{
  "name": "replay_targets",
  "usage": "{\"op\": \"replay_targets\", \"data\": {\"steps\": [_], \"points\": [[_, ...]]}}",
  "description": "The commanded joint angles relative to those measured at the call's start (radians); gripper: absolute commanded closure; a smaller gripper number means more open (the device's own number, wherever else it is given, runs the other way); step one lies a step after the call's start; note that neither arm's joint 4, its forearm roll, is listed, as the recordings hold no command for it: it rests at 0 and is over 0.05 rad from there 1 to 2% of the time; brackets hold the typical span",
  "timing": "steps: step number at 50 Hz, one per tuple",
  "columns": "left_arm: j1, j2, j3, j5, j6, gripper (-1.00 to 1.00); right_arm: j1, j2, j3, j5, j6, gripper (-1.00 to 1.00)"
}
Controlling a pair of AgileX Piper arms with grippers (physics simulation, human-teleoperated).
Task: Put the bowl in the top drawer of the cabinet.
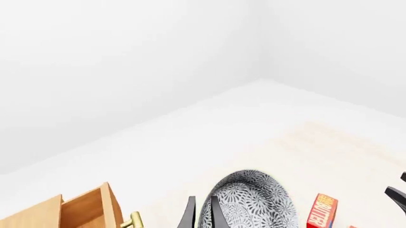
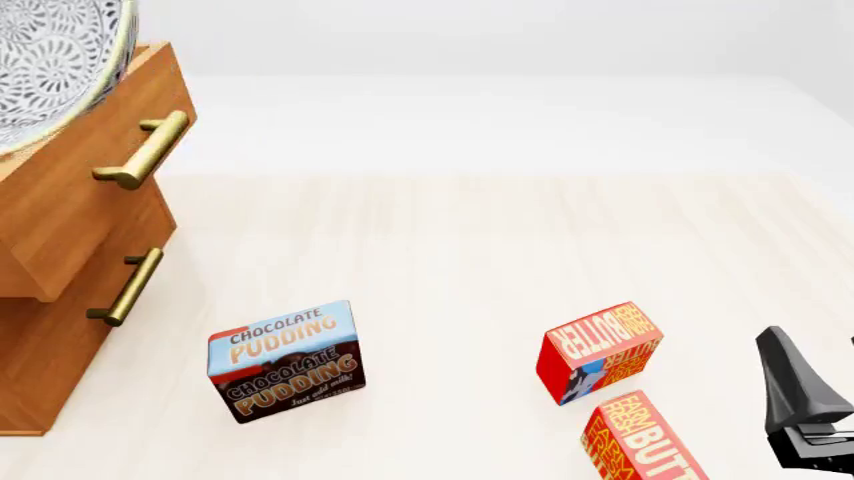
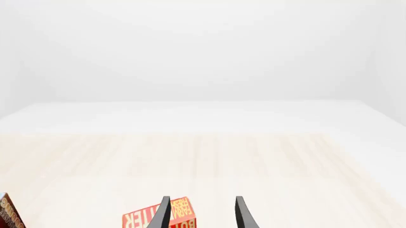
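The bowl (image 2: 51, 60), black-and-white floral inside with a thin white rim, hangs tilted at the far left, above the top drawer (image 2: 80, 200). That drawer stands pulled out from the cabinet (image 2: 34, 370). In the left wrist view my left gripper (image 1: 203, 216) is shut on the bowl's (image 1: 254, 199) rim, and the open top drawer (image 1: 89, 209) lies beside it. The left gripper itself is out of the front view. My right gripper (image 3: 203, 214) is open and holds nothing, low at the table's near right. One of its fingers (image 2: 797, 385) shows in the front view.
A chocolate pudding box (image 2: 284, 360) stands in front of the cabinet. Two red butter boxes (image 2: 601, 350) (image 2: 643, 440) sit near the right gripper. The lower drawer, shut, shows its brass handle (image 2: 127, 285) below the top drawer's handle (image 2: 144, 150).
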Motion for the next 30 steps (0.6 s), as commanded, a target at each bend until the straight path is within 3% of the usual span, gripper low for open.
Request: {"op": "replay_targets", "data": {"steps": [1, 30], "points": [[0.049, -0.014, -0.044, 0.020, 0.010, 1.00, -0.001, 0.000, 0.000, -0.002, 0.000, -1.00], [0.081, -0.019, -0.047, 0.020, 0.012, 1.00, -0.006, -0.001, 0.000, -0.008, -0.004, -1.00]]}}
